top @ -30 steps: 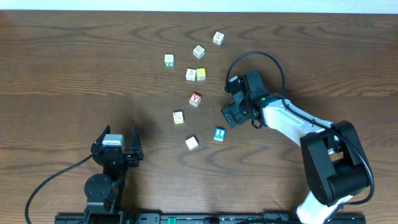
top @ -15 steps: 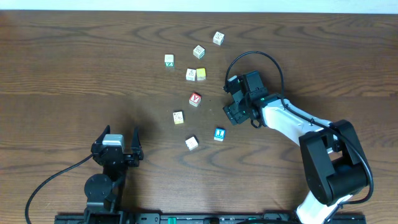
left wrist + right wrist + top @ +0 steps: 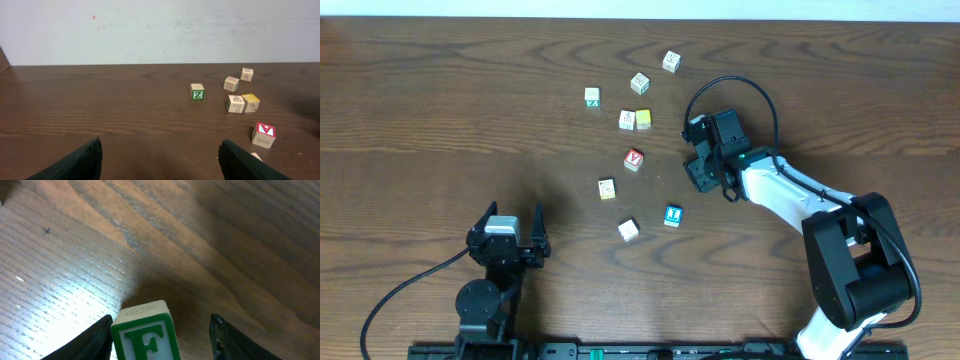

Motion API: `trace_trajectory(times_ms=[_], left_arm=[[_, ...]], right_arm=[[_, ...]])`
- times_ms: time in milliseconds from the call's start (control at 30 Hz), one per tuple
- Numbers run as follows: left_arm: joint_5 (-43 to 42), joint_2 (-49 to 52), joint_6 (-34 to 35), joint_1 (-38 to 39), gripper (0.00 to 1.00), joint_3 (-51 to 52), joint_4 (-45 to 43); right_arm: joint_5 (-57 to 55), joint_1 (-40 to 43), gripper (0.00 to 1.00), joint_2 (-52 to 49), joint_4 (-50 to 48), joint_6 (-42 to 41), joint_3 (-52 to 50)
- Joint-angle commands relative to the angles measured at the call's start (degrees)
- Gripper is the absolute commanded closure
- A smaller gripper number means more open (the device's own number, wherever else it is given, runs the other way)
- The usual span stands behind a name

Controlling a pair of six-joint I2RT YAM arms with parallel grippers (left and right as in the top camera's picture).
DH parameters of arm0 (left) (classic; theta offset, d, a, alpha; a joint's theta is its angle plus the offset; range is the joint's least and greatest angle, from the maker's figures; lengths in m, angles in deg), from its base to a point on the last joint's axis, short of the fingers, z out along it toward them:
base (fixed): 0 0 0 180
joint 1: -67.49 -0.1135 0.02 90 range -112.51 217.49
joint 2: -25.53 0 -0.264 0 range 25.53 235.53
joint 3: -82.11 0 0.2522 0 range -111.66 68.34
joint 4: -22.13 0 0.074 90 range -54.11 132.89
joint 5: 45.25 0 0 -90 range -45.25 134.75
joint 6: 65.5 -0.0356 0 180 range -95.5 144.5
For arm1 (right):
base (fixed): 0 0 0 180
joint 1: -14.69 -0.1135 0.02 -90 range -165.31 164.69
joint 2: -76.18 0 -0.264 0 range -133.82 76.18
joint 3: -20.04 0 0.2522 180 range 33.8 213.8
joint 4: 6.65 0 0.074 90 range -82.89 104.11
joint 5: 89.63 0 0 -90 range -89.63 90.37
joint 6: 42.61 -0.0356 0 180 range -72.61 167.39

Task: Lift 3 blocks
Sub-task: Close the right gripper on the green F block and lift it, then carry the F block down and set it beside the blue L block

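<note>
**A:** Where does your right gripper stand?

**B:** Low over the table, just right of the red Y block. Its jaws are apart around the green F block. The block seems to touch one finger, with a clear gap to the other, so you have no clamp on it.

**A:** And your left gripper?

**B:** Spread wide, nothing between its fingers, well apart from every block.

**A:** The other two blocks?

**B:** The blue-faced block and the cream block lie near each other on the wood, nearer you than the right gripper.
</note>
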Motion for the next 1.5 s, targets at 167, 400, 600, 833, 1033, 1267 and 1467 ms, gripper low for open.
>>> trace_trajectory(times_ms=[167,400,600,833,1033,1267,1467], left_arm=[[-0.31,-0.28,0.04,-0.24,0.25,0.87,2.12],[-0.31,-0.28,0.04,-0.24,0.25,0.87,2.12],[-0.31,-0.28,0.04,-0.24,0.25,0.87,2.12],[-0.31,-0.28,0.04,-0.24,0.25,0.87,2.12],[-0.31,-0.28,0.04,-0.24,0.25,0.87,2.12],[-0.31,-0.28,0.04,-0.24,0.25,0.87,2.12],[-0.31,-0.28,0.04,-0.24,0.25,0.87,2.12]], right_arm=[[-1.16,0.11,0.51,-0.50,-0.04,-2.60,1.25],[-0.07,0.02,0.60,-0.50,0.35,-6.01,1.25],[-0.09,-0.02,0.67,-0.33,0.59,-7.04,1.36],[0.28,-0.42,0.71,4.13,2.19,-9.07,2.56],[0.11,-0.52,0.70,16.48,6.62,-13.14,3.43],[-0.66,-0.52,0.78,33.77,19.76,-18.27,3.41],[-5.92,-0.52,0.82,41.00,33.07,-25.57,1.73]])
